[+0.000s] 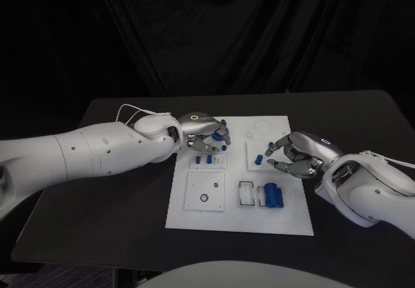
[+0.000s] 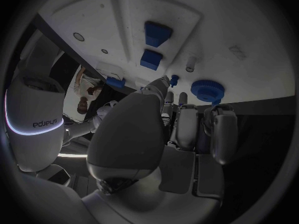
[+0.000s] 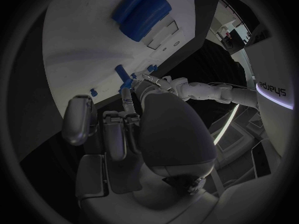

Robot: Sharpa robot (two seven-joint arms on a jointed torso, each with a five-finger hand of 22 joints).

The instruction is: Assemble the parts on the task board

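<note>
**Both hands over the far half of the board: risks and blind spots**

We are looking at the task board [image 1: 240, 207] lying in the middle of the table [image 1: 95, 198]. The left hand [image 1: 204, 137] is hovering over the board's 11 o'clock corner, fingers curled down toward a blue part [image 1: 223, 128]. The right hand [image 1: 298, 156] is poised at about 2 o'clock of the board's centre, just beside a small blue peg [image 1: 258, 159] standing in a raised plate.

Hand state: we are judging that the left hand may be pinching a small blue piece at its fingertips, but we cannot tell; the fingers are covering the contact. The right hand's fingers are curled and moderately apart, and we are seeing nothing in them, though the palm side is hidden.

Risks, as we are judging them:
- The two hands are working near one another; a reach across the centre could bring them into collision.
- The small blue pieces [image 1: 204, 159] just below the left hand are loose-looking; a descending finger could be knocking them out of place.
- The right hand's fingers, closing near the peg, could be tipping it rather than seating it.
- The large blue block [image 1: 273, 195] at 5 o'clock appears untouched, so much of the assembly seems outstanding.

Hidden or unclear: the left wrist view is showing a blue toothed disc [image 2: 207, 90] and two blue blocks [image 2: 157, 33], but we cannot match them with certainty to the head view. Recesses under both palms are obscured.
</note>
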